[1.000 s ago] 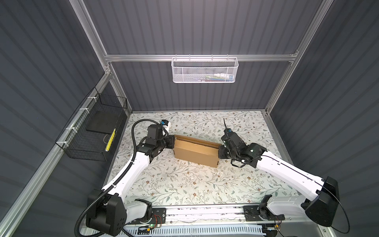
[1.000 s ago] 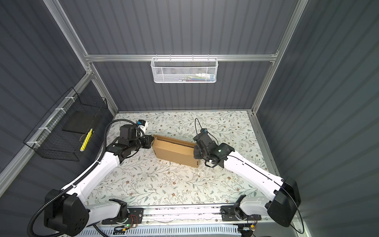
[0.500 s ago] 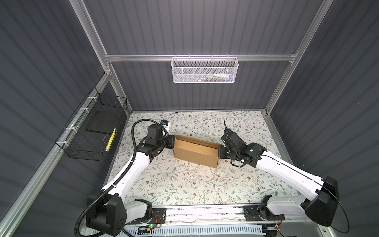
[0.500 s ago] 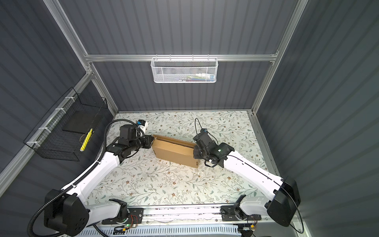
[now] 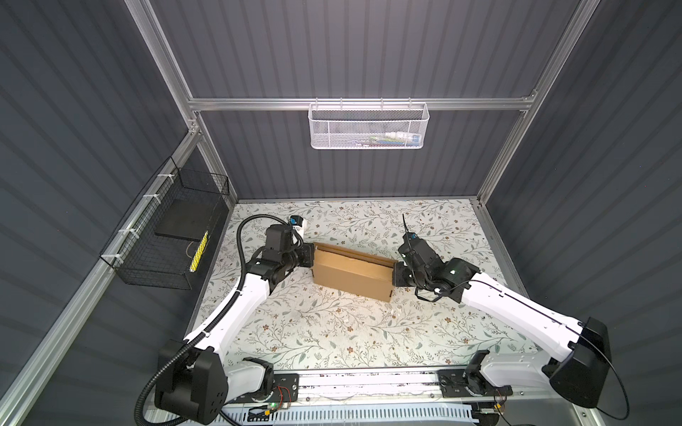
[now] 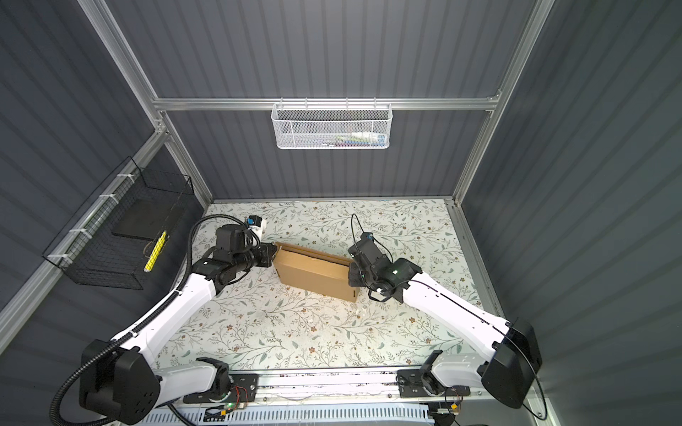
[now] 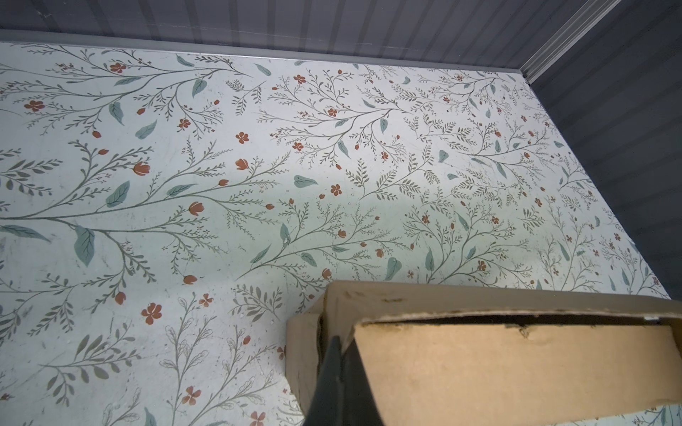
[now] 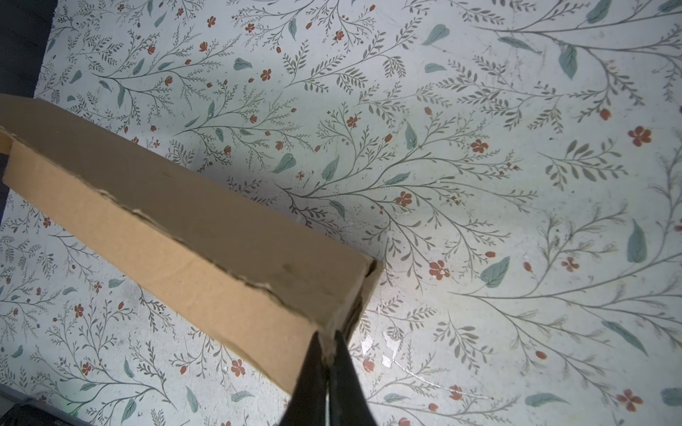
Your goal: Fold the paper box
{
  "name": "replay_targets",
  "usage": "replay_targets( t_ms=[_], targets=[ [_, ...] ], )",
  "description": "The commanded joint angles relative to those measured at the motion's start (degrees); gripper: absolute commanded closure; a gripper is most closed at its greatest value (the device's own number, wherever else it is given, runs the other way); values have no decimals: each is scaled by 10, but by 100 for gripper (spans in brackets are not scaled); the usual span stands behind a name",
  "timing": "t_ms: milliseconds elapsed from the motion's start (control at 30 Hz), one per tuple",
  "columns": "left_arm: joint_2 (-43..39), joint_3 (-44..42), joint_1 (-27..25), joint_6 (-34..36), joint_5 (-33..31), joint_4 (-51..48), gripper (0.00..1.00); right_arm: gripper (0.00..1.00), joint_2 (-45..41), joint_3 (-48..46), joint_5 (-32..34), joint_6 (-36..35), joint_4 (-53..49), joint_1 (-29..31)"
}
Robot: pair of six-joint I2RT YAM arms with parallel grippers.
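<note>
The paper box (image 5: 350, 273) (image 6: 313, 274) is plain brown cardboard, formed into a shallow rectangular box that lies slantwise on the middle of the floral table. My left gripper (image 5: 310, 254) (image 6: 273, 254) is at its left end. In the left wrist view this gripper (image 7: 337, 341) is shut, its tips pushed into the gap between the box's end wall and top panel (image 7: 516, 369). My right gripper (image 5: 395, 274) (image 6: 350, 274) is at the right end. The right wrist view shows it (image 8: 326, 341) shut on the cardboard edge at the box's corner (image 8: 221, 258).
A white mesh basket (image 5: 369, 127) hangs on the back rail. On the left wall is a black wire basket (image 5: 166, 243) holding a dark slab and a yellow stick. Grey walls close the floral table (image 5: 332, 332) on three sides. Small white flakes (image 8: 383, 343) lie near the box's right end.
</note>
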Motion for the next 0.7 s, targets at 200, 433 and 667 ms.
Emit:
replay_targets(
  t_ms=[200, 433, 667],
  targets=[
    [8, -16, -6, -12, 7, -25, 100, 91, -12, -12, -22, -24, -3, 2],
    [5, -19, -7, -12, 5, -23, 100, 72, -25, -1, -22, -62, 0, 2],
    [4, -22, -8, -12, 4, -23, 100, 45, -33, 38, 11, -135, -41, 2]
  ],
)
